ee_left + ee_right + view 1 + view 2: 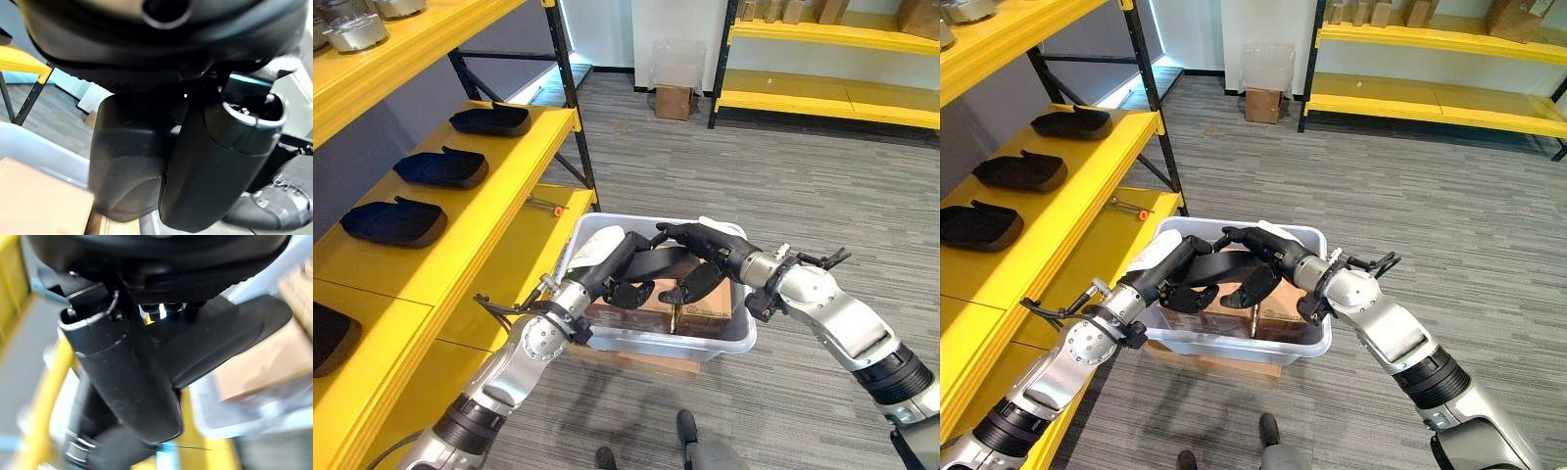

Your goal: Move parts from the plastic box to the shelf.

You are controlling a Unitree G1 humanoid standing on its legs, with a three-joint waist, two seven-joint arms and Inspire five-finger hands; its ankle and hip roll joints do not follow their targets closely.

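A white plastic box (pixel 658 343) stands on the floor beside the yellow shelf (pixel 499 225). Above its inside, a long black moulded part (pixel 658 262) hangs between my two hands. My left hand (pixel 605 257), with a white cover on its back, has its fingers curled under the part's left end. On the right end my right hand (pixel 710 243) lies over the top, fingers spread open. Both wrist views show the black part (pixel 132 166) (pixel 220 342) pressed close against the thumb. Brown cardboard packs (pixel 703 315) lie under it in the box.
Four black parts (pixel 440 168) lie in a row on the shelf's middle level. A small orange-handled tool (pixel 548 206) rests on the lower level, metal parts (pixel 352 31) on the top one. A cardboard box (pixel 674 101) and a second yellow rack (pixel 822 98) stand across the floor.
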